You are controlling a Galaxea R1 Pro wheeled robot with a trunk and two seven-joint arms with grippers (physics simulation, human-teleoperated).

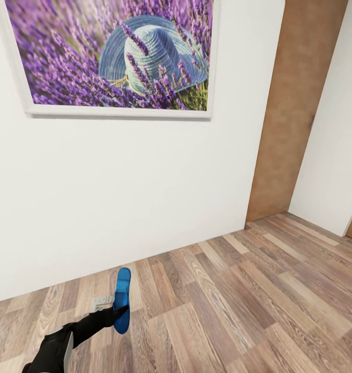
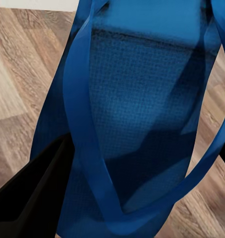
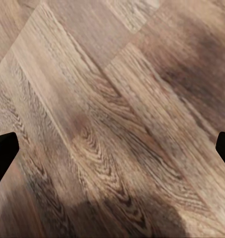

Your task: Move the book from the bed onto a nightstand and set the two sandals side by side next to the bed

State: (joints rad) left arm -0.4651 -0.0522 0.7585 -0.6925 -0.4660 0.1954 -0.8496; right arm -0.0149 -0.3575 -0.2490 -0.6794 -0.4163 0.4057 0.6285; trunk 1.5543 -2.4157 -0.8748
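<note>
Left pincer (image 1: 113, 305) clamped on blue sandal (image 1: 122, 299), carried above plank floor (image 1: 238, 300), long axis pointing toward white wall (image 1: 134, 197). Right pincer (image 3: 112, 144) spread wide, empty, over bare planks. Framed lavender picture (image 1: 114, 52) beyond; brown door (image 1: 295, 103) right.

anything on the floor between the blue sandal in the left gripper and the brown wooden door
Nothing: in the head view, bare grey-brown wood-plank floor runs from the bright blue flip-flop sandal in the left gripper to the brown wooden door.

Framed lavender-and-hat picture (image 1: 111, 54) on white wall (image 1: 124, 191), perhaps a brown door (image 1: 295, 103) beside it
</note>
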